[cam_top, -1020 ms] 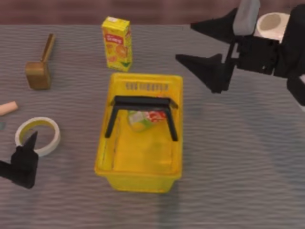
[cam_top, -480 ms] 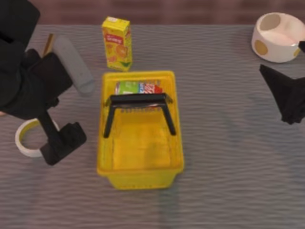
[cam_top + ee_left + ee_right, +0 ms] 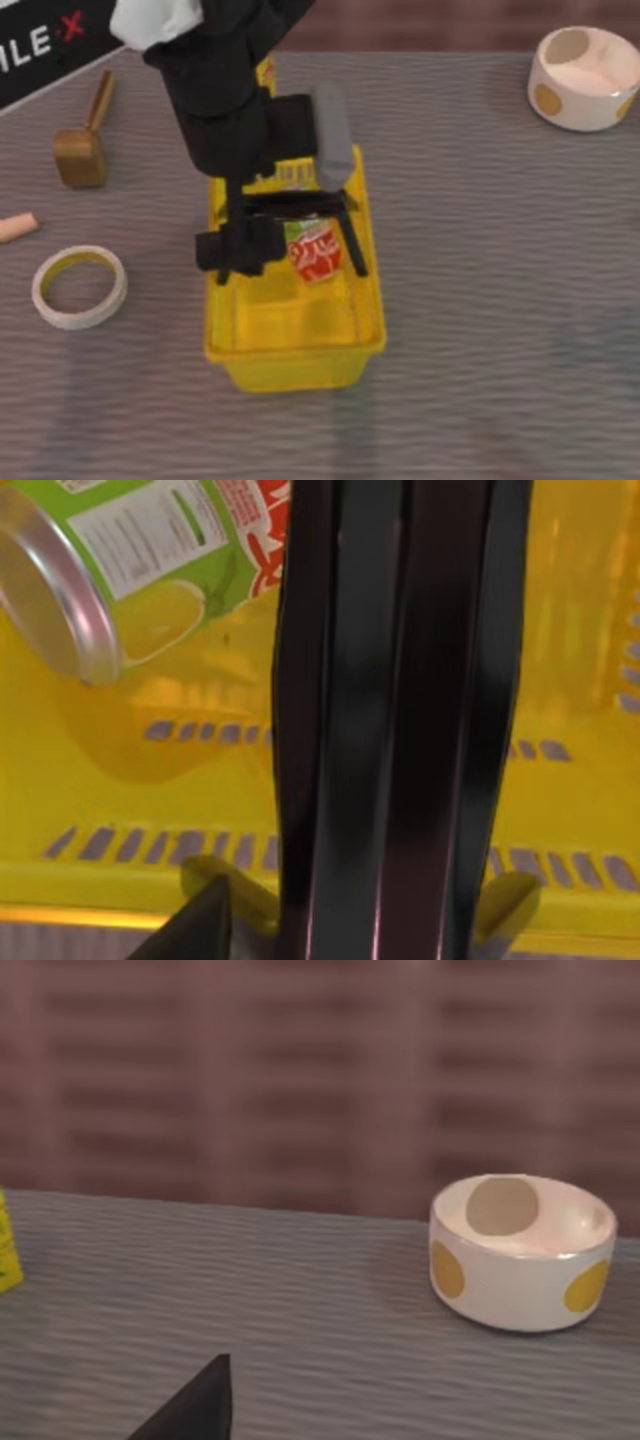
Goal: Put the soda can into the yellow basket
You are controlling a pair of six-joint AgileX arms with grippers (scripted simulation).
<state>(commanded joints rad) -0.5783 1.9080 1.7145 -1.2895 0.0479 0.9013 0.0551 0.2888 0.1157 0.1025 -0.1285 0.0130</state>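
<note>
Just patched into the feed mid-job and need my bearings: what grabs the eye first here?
The left arm, reaching over the yellow basket at the table's middle, with its claw down at the black handles. The soda can lies on its side inside the basket, beside that claw. At the far right corner sits a white bowl with yellow dots.

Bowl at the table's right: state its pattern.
White bowl with mustard-yellow dots, clearest in the right wrist view.
</note>
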